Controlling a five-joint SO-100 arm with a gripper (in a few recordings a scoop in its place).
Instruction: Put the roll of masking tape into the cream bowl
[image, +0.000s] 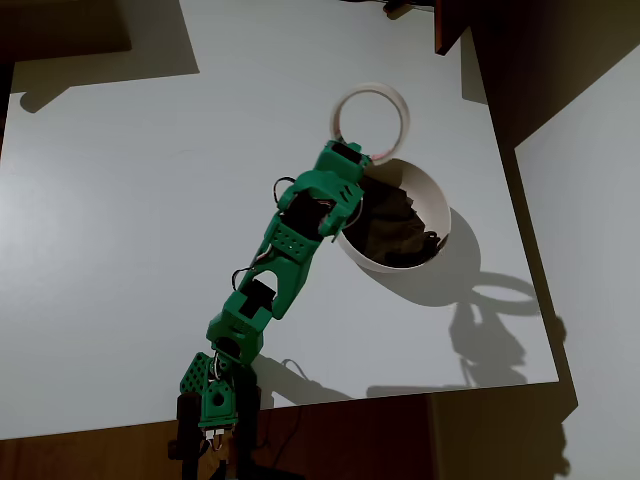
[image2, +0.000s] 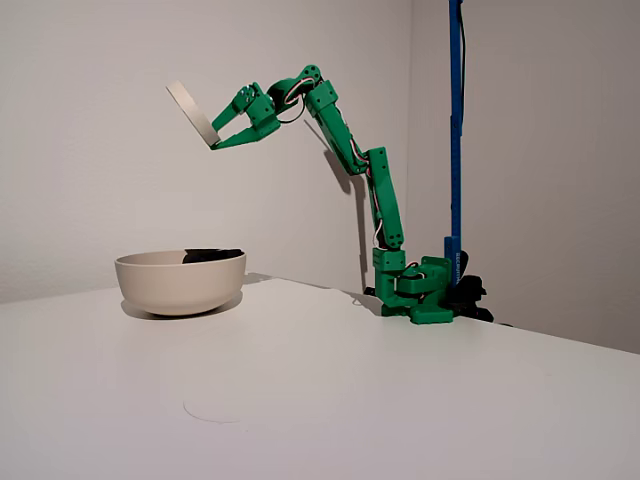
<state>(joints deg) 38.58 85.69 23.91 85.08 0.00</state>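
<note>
Our gripper (image2: 216, 143) fingers clamp the roll of masking tape (image2: 192, 112) by its edge, high above the cream bowl (image2: 180, 281); released here, it may bounce out.

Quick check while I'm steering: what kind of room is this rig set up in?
Probably a plain indoor test bench: a bare white table, blank walls, a blue pole behind the arm, and just the cream bowl with something dark in it and the tape roll in the gripper.
</note>
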